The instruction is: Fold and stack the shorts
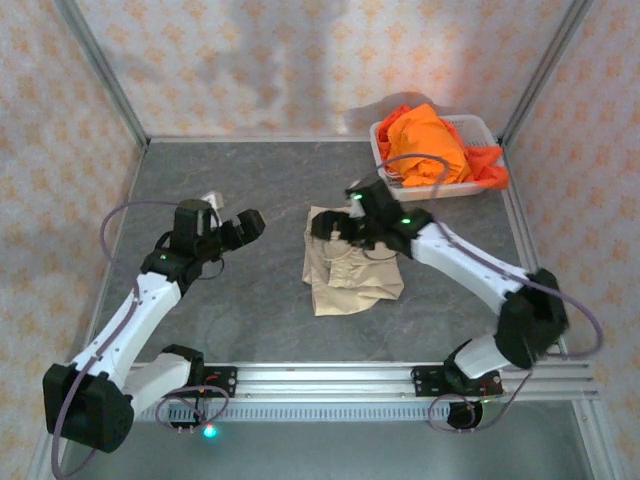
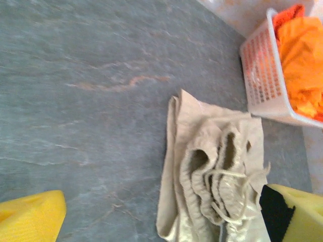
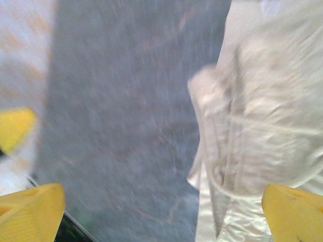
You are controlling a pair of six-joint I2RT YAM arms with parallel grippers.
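Left arm (image 1: 140, 300), right arm (image 1: 460, 262): white tube links, chunky black joint housings, black bases. Grey-purple cable (image 1: 118, 215) loops off the left arm, and a second cable (image 1: 592, 325) off the right. Small green lights (image 1: 405, 220) near the right arm's wrist, plus another green light (image 1: 208, 432) by the left base. Left gripper (image 2: 161, 222) and right gripper (image 3: 161, 212): black bodies, yellow wedge-shaped fingers (image 2: 30, 217) with a fine woven texture. Bases sit on a silver slotted rail (image 1: 330, 378).
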